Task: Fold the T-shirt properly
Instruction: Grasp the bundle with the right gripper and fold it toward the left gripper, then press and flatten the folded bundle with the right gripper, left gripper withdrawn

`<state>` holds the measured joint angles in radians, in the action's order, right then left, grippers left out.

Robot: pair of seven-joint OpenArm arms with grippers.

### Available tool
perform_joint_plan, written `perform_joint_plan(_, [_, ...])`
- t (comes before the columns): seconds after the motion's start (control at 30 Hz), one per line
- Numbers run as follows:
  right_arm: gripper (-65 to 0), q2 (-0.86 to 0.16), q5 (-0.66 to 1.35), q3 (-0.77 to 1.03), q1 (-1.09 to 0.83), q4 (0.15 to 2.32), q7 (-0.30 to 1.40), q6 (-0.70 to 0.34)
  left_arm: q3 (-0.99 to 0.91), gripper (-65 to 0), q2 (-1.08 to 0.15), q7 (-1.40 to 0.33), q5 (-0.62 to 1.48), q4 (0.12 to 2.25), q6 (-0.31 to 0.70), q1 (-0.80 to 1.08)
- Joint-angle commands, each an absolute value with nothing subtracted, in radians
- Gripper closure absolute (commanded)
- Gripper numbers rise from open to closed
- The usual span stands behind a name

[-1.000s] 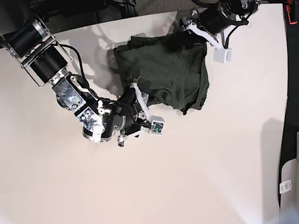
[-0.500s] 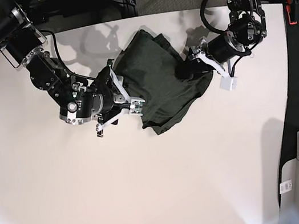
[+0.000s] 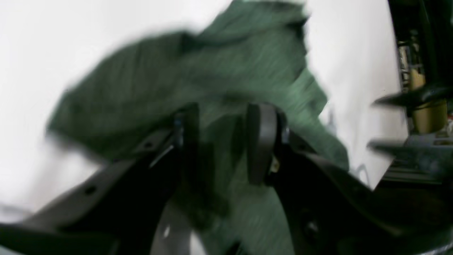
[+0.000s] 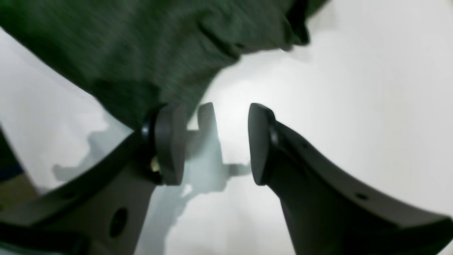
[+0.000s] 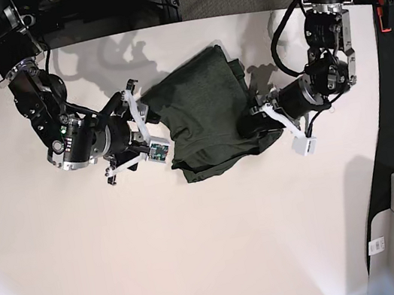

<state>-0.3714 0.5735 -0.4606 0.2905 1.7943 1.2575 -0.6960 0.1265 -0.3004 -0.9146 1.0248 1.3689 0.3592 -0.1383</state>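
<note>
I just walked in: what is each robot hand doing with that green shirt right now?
Left hand: part open above the T-shirt, holding nothing.
Right hand: open, holding nothing; it is above the table, not touching the shirt.

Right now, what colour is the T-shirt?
Plain dark olive green T-shirt, best seen in the base view.

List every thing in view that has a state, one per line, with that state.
Dark olive-green knit T-shirt: bunched and partly folded on the white table, not yet a neat fold.
Left gripper: fingers part open above the T-shirt, not gripping it.
Right gripper: fingers apart, nothing between them, beside the T-shirt's edge.
</note>
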Motion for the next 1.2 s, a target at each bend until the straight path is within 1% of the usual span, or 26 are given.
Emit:
perform_joint_plan(0.0, [-28.6,-0.377,0.596,-0.452,0.312,1.830,1.244,-0.698,0.119,-20.7,-0.312,-0.898,1.046,1.400,0.364,-0.160])
perform_joint_plan(0.1, [-27.7,-0.374,0.607,-0.450,0.312,1.886,1.244,-0.698,0.114,-20.7,-0.335,-0.898,1.046,1.446,0.364,-0.160])
perform_joint_plan(0.27, [-21.1,-0.306,0.605,-0.487,0.309,1.929,1.260,-0.698,0.044,-20.6,-0.371,-0.900,1.050,1.512,0.363,-0.097])
perform_joint_plan(0.37, [-20.7,-0.257,0.601,-0.547,0.320,1.925,1.280,-0.698,-0.031,-20.6,-0.377,-0.900,1.049,1.541,0.363,-0.035])
perform_joint_plan(0.47, [-20.7,-0.237,0.579,-0.613,0.332,1.923,1.280,-0.698,-0.099,-20.6,-0.377,-0.901,1.050,1.567,0.363,0.025])
perform_joint_plan(0.67, [-20.4,-0.153,0.478,-0.750,0.358,1.842,1.277,-0.698,-0.254,-20.6,-0.374,-0.901,1.050,1.620,0.363,0.134])
perform_joint_plan(0.87, [-20.4,-0.079,0.441,-0.759,0.364,1.699,1.267,-0.698,-0.361,-20.6,-0.371,-0.903,1.053,1.627,0.363,0.168])
perform_joint_plan(1.17, [-20.4,-0.067,0.297,-0.751,0.372,1.549,1.109,-0.698,-0.384,-20.6,-0.371,-0.903,1.055,1.639,0.366,0.217])
